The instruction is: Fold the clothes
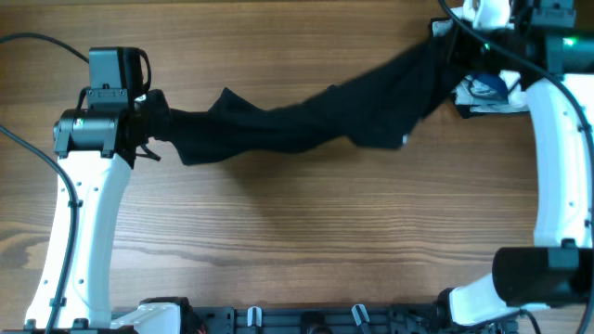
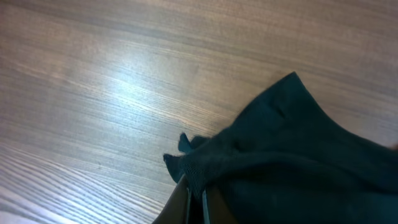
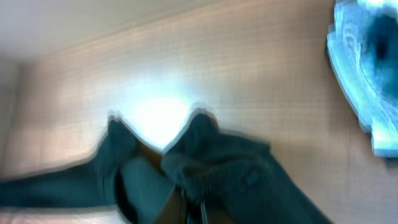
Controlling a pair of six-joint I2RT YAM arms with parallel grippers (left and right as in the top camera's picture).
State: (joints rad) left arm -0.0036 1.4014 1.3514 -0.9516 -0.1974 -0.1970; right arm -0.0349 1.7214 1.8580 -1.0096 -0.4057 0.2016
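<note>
**Wooden table, black garment strung between two arms**

Pale wood grain of the table (image 1: 278, 241) fills every view. Across its far half, the black garment (image 1: 306, 125) runs as a long, rumpled band from the left side up to the far right corner, narrow and twisted at the left and wider toward the right. A small pale spot shows at its lower edge near the right end.

The left gripper (image 1: 153, 121) pinches the garment's left end. In the left wrist view its jaws are closed together with bunched fabric gathered at the tips (image 2: 196, 202).

The right gripper (image 1: 444, 42) is clamped on the opposite end. The right wrist view is blurred, but dark cloth is heaped around closed fingertips (image 3: 193, 211).

Just beside the right gripper lies a heap of white and light-blue clothes (image 1: 483, 88), with the black fabric near it.
</note>
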